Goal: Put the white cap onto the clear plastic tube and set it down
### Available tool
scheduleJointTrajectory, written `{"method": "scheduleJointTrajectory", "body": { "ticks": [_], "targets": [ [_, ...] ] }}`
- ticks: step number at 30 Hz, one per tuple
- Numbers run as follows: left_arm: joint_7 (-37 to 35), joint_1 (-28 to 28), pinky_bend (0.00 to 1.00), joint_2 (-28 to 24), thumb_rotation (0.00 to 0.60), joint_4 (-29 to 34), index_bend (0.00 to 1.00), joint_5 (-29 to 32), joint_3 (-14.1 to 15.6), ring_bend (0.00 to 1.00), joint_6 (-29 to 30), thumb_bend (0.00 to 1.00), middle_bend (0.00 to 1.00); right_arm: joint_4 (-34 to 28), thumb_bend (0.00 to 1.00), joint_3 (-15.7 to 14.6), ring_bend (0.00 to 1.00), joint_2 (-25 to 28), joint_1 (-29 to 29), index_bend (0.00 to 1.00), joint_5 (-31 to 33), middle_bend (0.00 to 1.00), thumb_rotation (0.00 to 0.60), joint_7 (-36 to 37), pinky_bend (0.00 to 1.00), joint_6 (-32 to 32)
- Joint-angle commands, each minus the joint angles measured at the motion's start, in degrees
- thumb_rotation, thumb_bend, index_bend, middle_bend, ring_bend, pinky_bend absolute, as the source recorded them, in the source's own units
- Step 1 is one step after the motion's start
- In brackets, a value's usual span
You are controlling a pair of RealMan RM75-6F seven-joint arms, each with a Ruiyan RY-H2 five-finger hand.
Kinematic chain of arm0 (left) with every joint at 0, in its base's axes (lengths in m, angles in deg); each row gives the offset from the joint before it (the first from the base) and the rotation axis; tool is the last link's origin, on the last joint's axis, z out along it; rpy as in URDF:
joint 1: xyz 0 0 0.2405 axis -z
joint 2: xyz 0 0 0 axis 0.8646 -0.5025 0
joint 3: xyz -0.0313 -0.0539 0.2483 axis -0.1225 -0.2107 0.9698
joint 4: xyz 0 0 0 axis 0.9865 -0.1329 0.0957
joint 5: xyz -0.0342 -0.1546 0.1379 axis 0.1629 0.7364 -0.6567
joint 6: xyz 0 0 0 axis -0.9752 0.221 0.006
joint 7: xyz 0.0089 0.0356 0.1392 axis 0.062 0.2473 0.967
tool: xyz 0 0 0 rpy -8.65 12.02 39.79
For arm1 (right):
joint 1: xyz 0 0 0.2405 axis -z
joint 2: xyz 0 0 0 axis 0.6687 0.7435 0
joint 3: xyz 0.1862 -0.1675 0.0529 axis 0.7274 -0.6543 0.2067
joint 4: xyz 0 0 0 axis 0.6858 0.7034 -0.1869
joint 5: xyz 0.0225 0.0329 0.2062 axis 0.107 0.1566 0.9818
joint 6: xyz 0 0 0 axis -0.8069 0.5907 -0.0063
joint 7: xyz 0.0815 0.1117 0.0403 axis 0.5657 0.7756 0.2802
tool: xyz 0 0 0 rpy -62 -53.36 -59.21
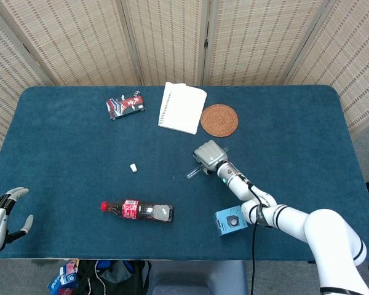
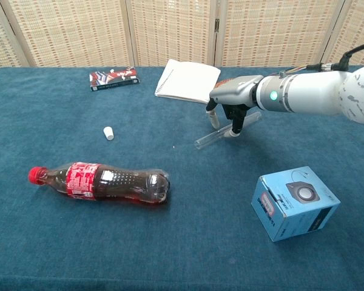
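— What else do I have on the table (image 1: pixel 61 184)?
— I see a cola bottle (image 2: pixel 100 182) lying on its side at about seven o'clock, red cap pointing to nine. A blue box (image 2: pixel 294 203) sits at five o'clock.
— And farther back?
— A notebook (image 1: pixel 182 107) at twelve, with a round woven coaster (image 1: pixel 219 119) just beside it toward one o'clock. A red packet (image 1: pixel 125 105) lies at eleven. Woven screens (image 1: pixel 172 37) stand behind the table.
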Motion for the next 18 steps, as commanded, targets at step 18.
{"method": "scheduleJointTrajectory", "body": {
  "ticks": [18],
  "targets": [
    [-0.97, -0.47, 0.33, 0.40, 0.600, -0.85, 0.21, -0.06, 0.00, 0.22, -0.14, 0.36, 0.20, 2.09, 0.37, -1.21, 1.00, -1.37, -0.42, 0.57, 3.75, 1.00, 0.600, -1.83, 1.00, -0.93]
  ]
}}
